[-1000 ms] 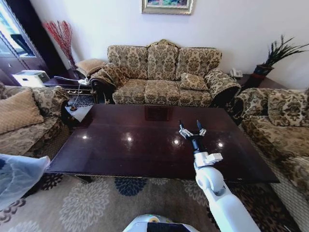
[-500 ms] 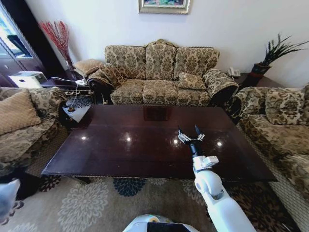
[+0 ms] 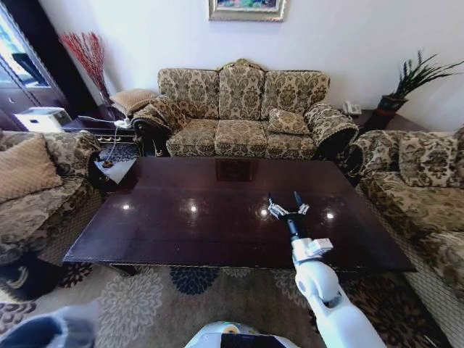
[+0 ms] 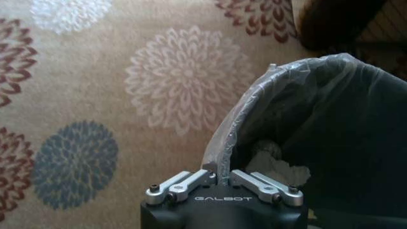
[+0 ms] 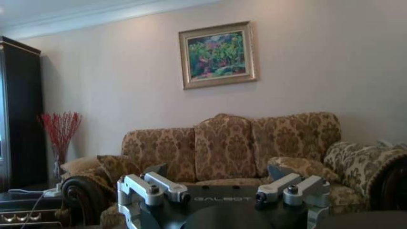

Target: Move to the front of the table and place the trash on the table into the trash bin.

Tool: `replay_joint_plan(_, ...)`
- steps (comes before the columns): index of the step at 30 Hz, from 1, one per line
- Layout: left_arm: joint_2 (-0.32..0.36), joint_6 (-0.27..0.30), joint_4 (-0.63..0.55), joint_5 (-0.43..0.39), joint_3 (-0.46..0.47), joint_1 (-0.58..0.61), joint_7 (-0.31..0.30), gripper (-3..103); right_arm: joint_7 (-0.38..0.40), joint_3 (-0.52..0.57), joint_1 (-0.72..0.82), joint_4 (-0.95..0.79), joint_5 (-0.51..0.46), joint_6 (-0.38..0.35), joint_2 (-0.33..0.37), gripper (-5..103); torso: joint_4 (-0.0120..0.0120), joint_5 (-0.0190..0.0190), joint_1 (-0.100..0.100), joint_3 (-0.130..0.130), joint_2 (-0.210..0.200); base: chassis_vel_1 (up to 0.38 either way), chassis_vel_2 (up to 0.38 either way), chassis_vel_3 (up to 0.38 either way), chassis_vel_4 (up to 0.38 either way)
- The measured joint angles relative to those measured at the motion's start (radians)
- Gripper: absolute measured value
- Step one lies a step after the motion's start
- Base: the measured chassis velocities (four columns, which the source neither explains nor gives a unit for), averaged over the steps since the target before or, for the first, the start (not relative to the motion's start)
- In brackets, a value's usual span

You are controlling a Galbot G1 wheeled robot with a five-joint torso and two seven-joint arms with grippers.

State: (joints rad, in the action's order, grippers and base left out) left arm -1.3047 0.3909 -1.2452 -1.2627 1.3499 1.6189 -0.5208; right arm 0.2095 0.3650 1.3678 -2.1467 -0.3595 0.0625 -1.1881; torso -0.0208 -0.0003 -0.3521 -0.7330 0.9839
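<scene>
I stand at the long side of the table (image 3: 217, 217), and its dark glossy top looks bare to me: I see lamp reflections on it but no paper scraps and no bottle. The trash bin (image 4: 330, 143) hangs from my left arm, low at my left side over the flowered carpet (image 4: 114, 95). Inside it, against the dark wall, lies a crumpled white scrap (image 4: 273, 164), so at least part of the trash (image 4: 273, 164) is already where it belongs. I cannot see a bottle in the bin; much of its inside is in shadow. My judgement is that the clearing of the table is done or very nearly so, and what may be left is setting the bin down.

My left gripper (image 4: 224, 183) is closed tight on the bin's rim, pinching the edge together with the translucent bag (image 4: 254, 109) folded over it; the two fingers meet with only that thin edge between them. From my head I make out only a blurred dark shape with pale plastic at the lower left corner, over the carpet, which I take for the bin.

My right gripper (image 3: 288, 207) reaches out over the table, toward the sofa (image 3: 246, 109) beyond. Its fingers (image 5: 152, 188) are spread wide, holding nothing. It hovers above the wood; I cannot tell whether the tips touch the surface.
</scene>
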Motion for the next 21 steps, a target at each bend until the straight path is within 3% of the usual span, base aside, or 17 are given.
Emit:
replay_joint_plan(8,0.009,0.024,0.097,0.090,-0.064,-0.076,0.102,0,0.014,0.075,0.077,-0.072,-0.004,-0.025,0.014,100,0.0004,0.0013,0.000,0.000,0.000,0.000,0.000,0.000,0.000)
replay_joint_plan(11,0.020,-0.003,0.185,0.157,-0.103,-0.114,0.143,0,0.022,0.102,0.127,-0.124,-0.010,-0.034,0.016,100,0.0002,-0.0001,0.000,0.000,0.000,0.000,0.000,0.000,0.000)
replay_joint_plan(15,0.028,-0.031,0.251,0.181,-0.117,-0.137,0.170,0,0.023,0.124,0.160,-0.152,-0.012,-0.035,0.016,100,-0.0002,0.0006,0.000,0.000,0.000,0.000,0.000,0.000,0.000)
replay_joint_plan(19,0.035,-0.062,0.316,0.160,-0.119,-0.161,0.195,0,0.023,0.142,0.189,-0.174,-0.015,-0.035,0.015,100,0.0000,0.0006,0.000,0.000,0.000,0.000,0.000,0.000,0.000)
replay_joint_plan(21,0.035,-0.117,0.372,0.148,-0.121,-0.178,0.228,0,0.027,0.152,0.204,-0.186,-0.019,-0.035,0.012,100,0.0006,-0.0001,0.000,0.000,0.000,0.000,0.000,0.000,0.000)
